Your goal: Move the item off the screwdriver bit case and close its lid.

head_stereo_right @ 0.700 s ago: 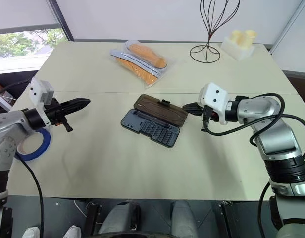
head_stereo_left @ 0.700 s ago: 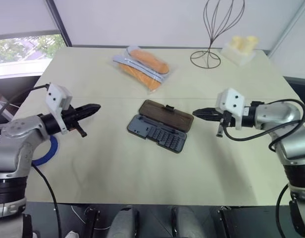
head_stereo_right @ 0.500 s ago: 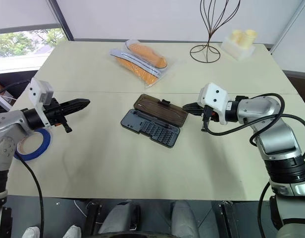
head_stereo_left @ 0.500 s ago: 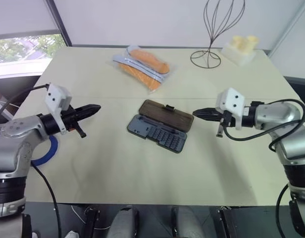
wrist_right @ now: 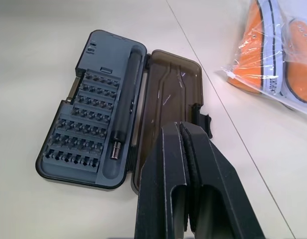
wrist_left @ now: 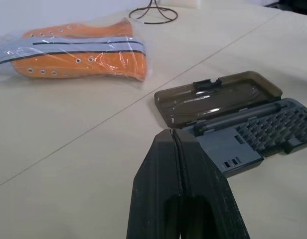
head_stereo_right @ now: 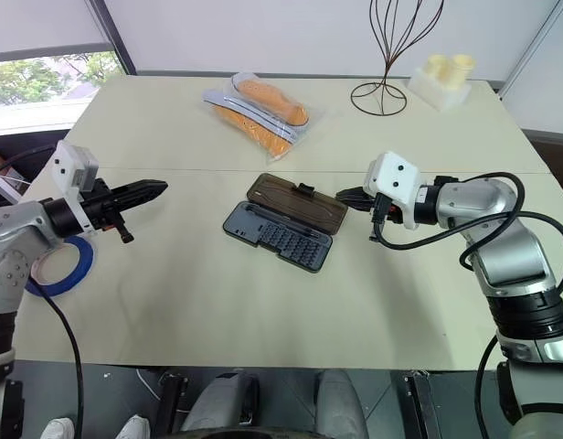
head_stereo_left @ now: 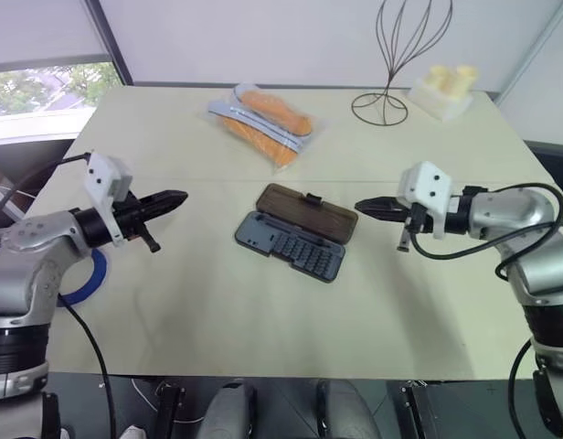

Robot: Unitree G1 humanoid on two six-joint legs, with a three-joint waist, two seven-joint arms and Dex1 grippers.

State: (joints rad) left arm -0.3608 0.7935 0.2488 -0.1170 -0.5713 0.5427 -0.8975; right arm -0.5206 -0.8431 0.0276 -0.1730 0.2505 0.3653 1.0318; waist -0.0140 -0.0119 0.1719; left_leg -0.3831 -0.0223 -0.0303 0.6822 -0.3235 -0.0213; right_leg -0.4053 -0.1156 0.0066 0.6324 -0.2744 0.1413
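Almost nothing differs from a moment ago. My left gripper (head_stereo_left: 178, 197), its two black fingers pressed together, has edged only very slightly further along the pale beige tabletop (head_stereo_left: 263, 311) toward the flat dark grey plastic screwdriver bit case (head_stereo_left: 289, 244). My right gripper (head_stereo_left: 362, 208), also pinched closed, has stayed still beside the case's translucent smoky-brown plastic lid (head_stereo_left: 307, 212).

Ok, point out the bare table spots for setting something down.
Free: the wide near strip in front of the screwdriver bit case; also between case and left gripper. Crowded: the far edge, with the bag of orange items, wire stand and yellow block.
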